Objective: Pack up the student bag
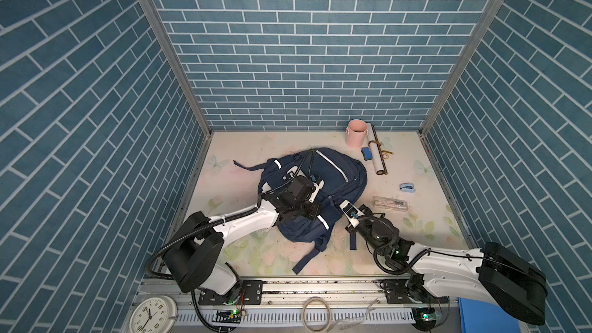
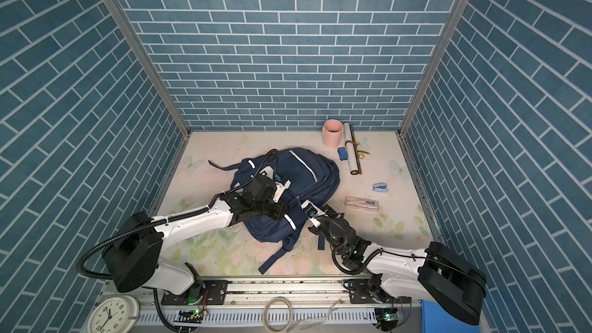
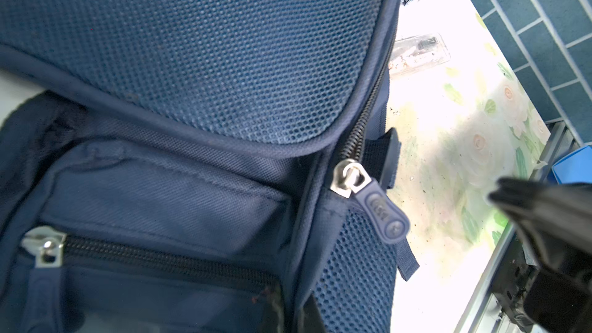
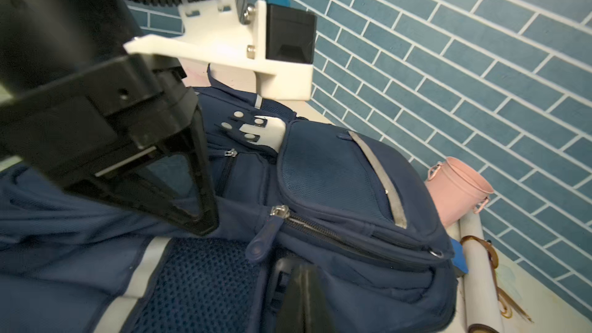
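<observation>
The large navy-blue fabric student bag is lying mid-scene on the floral table, looking soft and saggy; its dark-blue rubber zipper tab is offering the surest hold; the left gripper is clenching shut; of the right gripper I cannot tell.

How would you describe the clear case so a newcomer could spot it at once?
Start at the navy student bag mid-table. Right of it in a top view lies the clear case, nearer the front edge than the small light-blue stapler. It alone is see-through, a flat oblong box.
</observation>
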